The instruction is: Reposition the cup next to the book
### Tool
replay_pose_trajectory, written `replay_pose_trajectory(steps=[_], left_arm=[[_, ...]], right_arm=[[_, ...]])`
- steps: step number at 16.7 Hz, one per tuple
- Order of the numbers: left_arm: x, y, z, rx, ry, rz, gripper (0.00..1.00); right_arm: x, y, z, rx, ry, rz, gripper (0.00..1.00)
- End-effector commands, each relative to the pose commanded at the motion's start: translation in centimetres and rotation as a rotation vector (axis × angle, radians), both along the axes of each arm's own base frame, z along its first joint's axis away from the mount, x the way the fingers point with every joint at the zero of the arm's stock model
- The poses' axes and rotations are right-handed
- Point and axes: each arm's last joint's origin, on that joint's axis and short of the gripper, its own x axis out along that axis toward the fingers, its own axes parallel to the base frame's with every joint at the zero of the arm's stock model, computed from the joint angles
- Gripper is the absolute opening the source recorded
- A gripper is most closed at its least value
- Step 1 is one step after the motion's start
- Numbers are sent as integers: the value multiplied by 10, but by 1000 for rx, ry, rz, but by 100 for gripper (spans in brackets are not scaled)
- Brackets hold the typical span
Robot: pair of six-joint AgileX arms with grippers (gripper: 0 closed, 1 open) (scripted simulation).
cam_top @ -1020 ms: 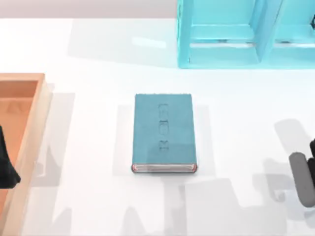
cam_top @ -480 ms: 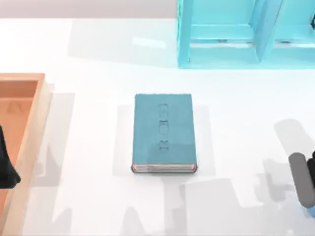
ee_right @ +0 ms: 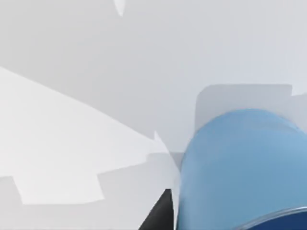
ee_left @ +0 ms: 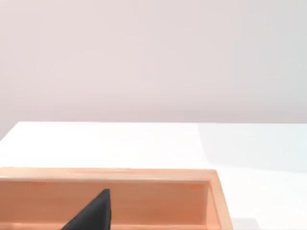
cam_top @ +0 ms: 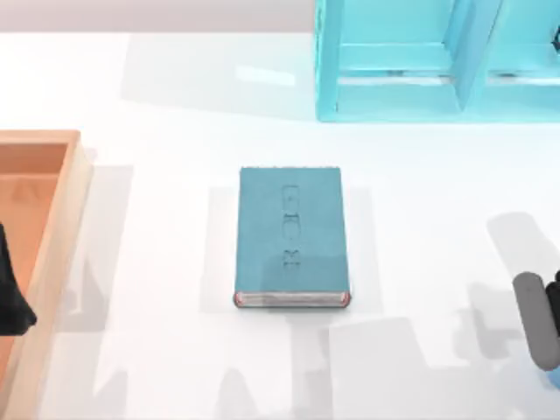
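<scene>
From above, the book [cam_top: 291, 237] lies flat in the middle of the table [cam_top: 175, 105], and it has not moved during the last second. The right gripper [cam_top: 541, 328] is at the table's right edge, well apart from the book on its right side. One second ago it was at about the same place in the picture, but a small piece of blue, the cup [cam_top: 555, 376], now appears just below it. The left gripper [cam_top: 10, 293] remains parked over the orange tray [cam_top: 52, 144], far to the left of the book.

In the left wrist view, a dark fingertip rests over the tray [ee_left: 144, 175]; I cannot tell how these jaws stand.

In the right wrist view, the cup [ee_right: 244, 163] is very close and large, so the right gripper seems to be arriving at it. Whether its jaws are apart or already clamped on the cup, I cannot tell. The transport to the book is not yet started, I think.
</scene>
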Motion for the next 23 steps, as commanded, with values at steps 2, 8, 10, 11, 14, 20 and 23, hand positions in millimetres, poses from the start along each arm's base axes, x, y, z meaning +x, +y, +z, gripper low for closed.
replay_pose_trajectory(steps=[2, 8, 10, 11, 14, 20, 23], left_arm=[[0, 0, 0, 0, 0, 0, 100], [0, 0, 0, 0, 0, 0, 100], [0, 0, 0, 0, 0, 0, 100], [0, 0, 0, 0, 0, 0, 100], [0, 0, 0, 0, 0, 0, 100], [0, 0, 0, 0, 0, 0, 100], [0, 0, 0, 0, 0, 0, 100]], right_arm=[[0, 0, 0, 0, 0, 0, 0], [3, 1, 12, 3, -15, 2, 0], [2, 0, 24, -1, 5, -1, 0], [0, 0, 30, -4, 19, 0, 0], [0, 0, 50, 0, 0, -1, 0], [2, 1, 50, -2, 7, -9, 0], [19, 10, 57, -9, 31, -77, 0]])
